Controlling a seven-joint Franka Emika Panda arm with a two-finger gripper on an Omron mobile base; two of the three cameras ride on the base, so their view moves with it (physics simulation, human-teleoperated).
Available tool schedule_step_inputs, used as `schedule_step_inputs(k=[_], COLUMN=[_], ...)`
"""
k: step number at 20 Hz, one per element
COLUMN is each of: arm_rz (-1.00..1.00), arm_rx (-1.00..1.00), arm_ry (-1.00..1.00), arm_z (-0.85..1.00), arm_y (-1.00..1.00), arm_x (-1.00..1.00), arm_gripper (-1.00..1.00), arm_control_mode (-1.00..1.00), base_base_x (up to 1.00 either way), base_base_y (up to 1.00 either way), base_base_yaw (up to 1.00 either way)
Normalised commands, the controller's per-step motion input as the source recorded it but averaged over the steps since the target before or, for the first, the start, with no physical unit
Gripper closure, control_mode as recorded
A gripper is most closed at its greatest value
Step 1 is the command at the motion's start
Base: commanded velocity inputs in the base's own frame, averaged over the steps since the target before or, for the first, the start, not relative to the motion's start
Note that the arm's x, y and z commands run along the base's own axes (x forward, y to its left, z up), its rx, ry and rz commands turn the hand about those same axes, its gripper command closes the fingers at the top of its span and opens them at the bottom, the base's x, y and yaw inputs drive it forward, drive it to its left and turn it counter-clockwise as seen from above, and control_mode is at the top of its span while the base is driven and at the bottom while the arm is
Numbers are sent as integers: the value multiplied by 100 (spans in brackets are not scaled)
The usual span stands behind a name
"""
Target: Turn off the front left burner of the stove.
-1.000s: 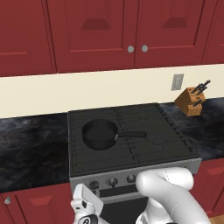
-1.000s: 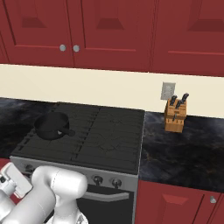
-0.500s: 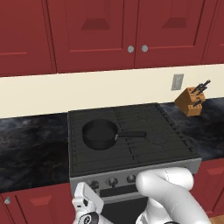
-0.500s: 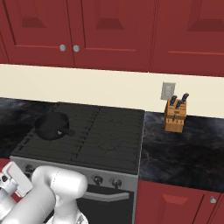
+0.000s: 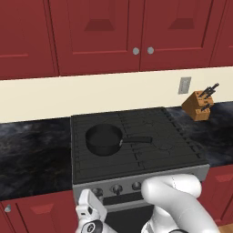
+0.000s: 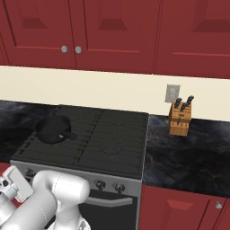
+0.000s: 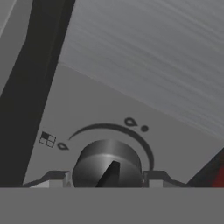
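- Stove [image 5: 136,170] is seen in the left base view set between two stretches of dark marbled counter [image 5: 32,150], under red cabinets [image 5: 113,32]. A black saucepan [image 5: 104,139] sits on the left half of the cooktop, over the front left burner, its handle pointing right. The front left burner [image 5: 98,164] lies under the pan. The gripper [image 5: 91,214] is held low before the left end of the knob row [image 5: 117,188], below the cooktop's front edge, with the white arm [image 5: 175,200] bulking to its right.
- In the right base view a knife block [image 6: 179,117] stands on the right counter, well apart from the stove's right edge. Free grate is left right of the pan.
- In the hand view a round grey knob [image 7: 107,164] is framed between the two fingertips [image 7: 54,178], one at each side; the jaws are spread, and contact cannot be told.
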Motion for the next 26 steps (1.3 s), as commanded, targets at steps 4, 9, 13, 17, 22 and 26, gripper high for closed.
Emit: schedule_step_inputs(k=[4,9,13,17,22,26], arm_rz=[0,0,0,0,0,0], arm_rx=[16,24,24,26,28,31], arm_ry=[-4,-8,-12,-14,-12,-13], arm_z=[1,3,6,7,18,27], arm_y=[0,0,0,0,-1,0], arm_x=[0,0,0,0,11,6], arm_gripper=[100,100,100,100,100,100], arm_control_mode=[-100,-100,-100,-100,-100,-100], base_base_x=[0,0,0,0,0,0], base_base_y=[0,0,0,0,0,0], base_base_yaw=[0,0,0,0,0,0])
